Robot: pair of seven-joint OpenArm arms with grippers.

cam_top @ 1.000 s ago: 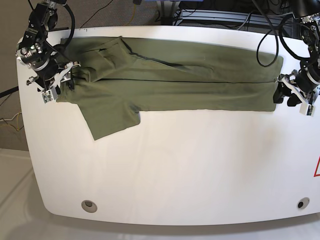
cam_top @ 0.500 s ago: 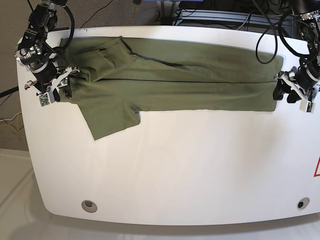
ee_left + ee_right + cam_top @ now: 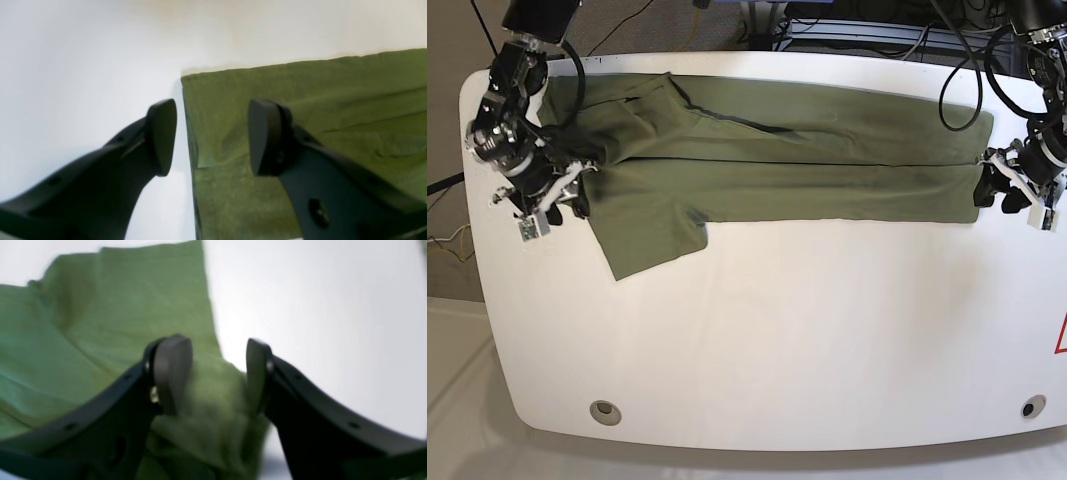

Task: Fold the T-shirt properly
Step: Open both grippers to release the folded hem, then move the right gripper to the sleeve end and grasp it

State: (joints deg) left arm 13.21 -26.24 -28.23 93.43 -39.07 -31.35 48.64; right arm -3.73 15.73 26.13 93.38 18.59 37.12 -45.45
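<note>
The olive-green T-shirt (image 3: pixel 777 150) lies flat in a long band across the far half of the white table (image 3: pixel 777 340), with one sleeve (image 3: pixel 652 235) sticking out toward the front. My left gripper (image 3: pixel 984 188) is at the band's right end. In the left wrist view it (image 3: pixel 210 136) is open and straddles the T-shirt's (image 3: pixel 300 100) straight edge, one finger over bare table and one over cloth. My right gripper (image 3: pixel 562 200) is at the band's left end. Its jaws (image 3: pixel 215 373) stand apart over a bunched fold of the T-shirt (image 3: pixel 100 306).
Two round grommets (image 3: pixel 606 411) (image 3: pixel 1028 407) sit near the table's front edge. Black cables and equipment (image 3: pixel 877 35) crowd the space beyond the far edge. A red mark (image 3: pixel 1061 335) shows at the right rim.
The right gripper has moved toward the front along the shirt's left end, and its arm now covers more of the left end of the cloth. The left gripper has barely shifted.
</note>
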